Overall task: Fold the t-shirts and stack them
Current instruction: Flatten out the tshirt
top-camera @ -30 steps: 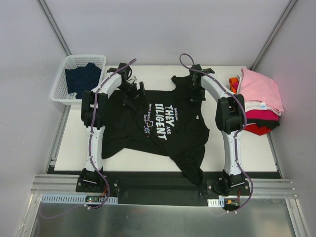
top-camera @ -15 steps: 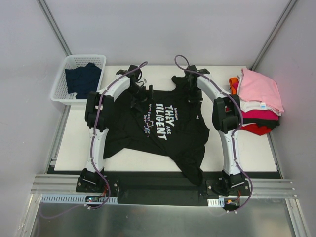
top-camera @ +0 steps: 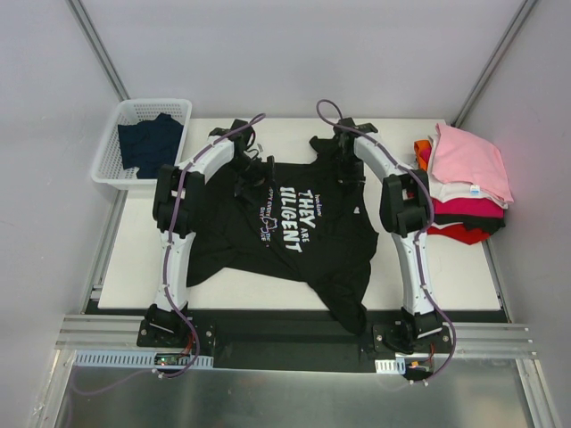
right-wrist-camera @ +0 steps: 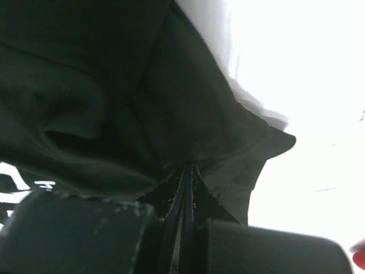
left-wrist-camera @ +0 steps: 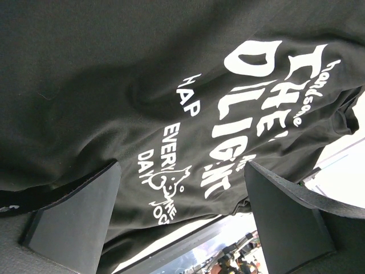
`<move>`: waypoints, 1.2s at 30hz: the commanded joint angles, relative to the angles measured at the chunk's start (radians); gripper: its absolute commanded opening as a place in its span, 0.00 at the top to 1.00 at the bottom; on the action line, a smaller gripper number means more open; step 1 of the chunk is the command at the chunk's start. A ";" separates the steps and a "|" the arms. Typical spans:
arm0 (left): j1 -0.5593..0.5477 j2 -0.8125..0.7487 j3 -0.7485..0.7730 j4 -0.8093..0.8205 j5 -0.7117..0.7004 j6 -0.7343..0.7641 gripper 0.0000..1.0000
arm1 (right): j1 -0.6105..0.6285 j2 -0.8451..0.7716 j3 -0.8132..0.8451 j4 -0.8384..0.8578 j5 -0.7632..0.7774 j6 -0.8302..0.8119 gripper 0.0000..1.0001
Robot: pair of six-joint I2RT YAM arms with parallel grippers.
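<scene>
Showing a black t-shirt [top-camera: 294,227] lying rumpled, print up, across the counter [top-camera: 125,267], a sleeve trailing over the near edge. Pinching the shirt's far shoulder cloth in the right jaws, pressed together; poising the left jaws, spread wide and gripping nothing, over the white lettering. Risking a lopsided drag: pulling from one corner alone, likely bunching the cloth or sliding it off the edge. Holding a dark navy tee [top-camera: 152,143] in the white basket [top-camera: 105,160], far left.
</scene>
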 commanded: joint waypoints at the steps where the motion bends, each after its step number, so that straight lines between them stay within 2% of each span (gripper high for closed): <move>1: 0.003 -0.051 -0.005 -0.006 -0.018 0.015 0.09 | -0.056 0.017 0.037 -0.030 0.026 0.036 0.99; 9: 0.003 -0.038 -0.008 -0.007 -0.018 0.015 0.09 | -0.155 0.010 0.040 -0.032 0.054 0.022 0.99; 15: 0.003 -0.034 -0.003 -0.006 -0.015 0.011 0.09 | -0.179 0.027 0.061 -0.009 -0.017 -0.007 0.99; 16: 0.003 -0.035 -0.003 -0.007 -0.013 0.011 0.10 | -0.179 0.027 0.057 0.000 -0.070 -0.013 0.96; 17: 0.003 -0.037 -0.003 -0.007 -0.012 0.008 0.10 | -0.179 0.026 0.054 0.010 -0.104 -0.024 0.91; 18: 0.003 -0.038 -0.003 -0.007 -0.010 0.005 0.10 | -0.181 0.018 0.048 0.035 -0.141 -0.027 0.81; 19: 0.003 -0.044 -0.003 -0.006 -0.012 0.003 0.10 | -0.181 0.004 0.023 0.052 -0.216 -0.030 0.77; 21: 0.003 -0.055 -0.003 -0.007 -0.009 -0.003 0.09 | -0.181 -0.023 -0.012 0.109 -0.262 -0.026 0.67; 24: 0.003 -0.090 -0.005 -0.007 -0.009 -0.014 0.09 | -0.179 -0.088 -0.043 0.126 -0.308 -0.015 0.63; 28: 0.003 -0.176 -0.026 -0.007 -0.001 -0.044 0.09 | -0.179 -0.193 -0.051 0.086 -0.350 -0.003 0.62; 31: -0.006 -0.266 -0.098 -0.007 0.007 -0.069 0.09 | -0.179 -0.281 -0.157 0.059 -0.396 0.016 0.62; 32: -0.015 -0.293 -0.127 -0.007 0.001 -0.074 0.08 | -0.176 -0.355 -0.208 0.060 -0.407 0.022 0.62; 33: -0.023 -0.322 -0.191 -0.007 -0.007 -0.075 0.08 | -0.170 -0.406 -0.332 0.069 -0.413 0.022 0.62; 35: -0.055 -0.415 -0.321 -0.001 -0.024 -0.095 0.08 | -0.141 -0.555 -0.459 0.086 -0.410 0.022 0.62; 36: -0.066 -0.449 -0.374 0.006 -0.028 -0.104 0.08 | -0.129 -0.603 -0.595 0.109 -0.408 0.022 0.62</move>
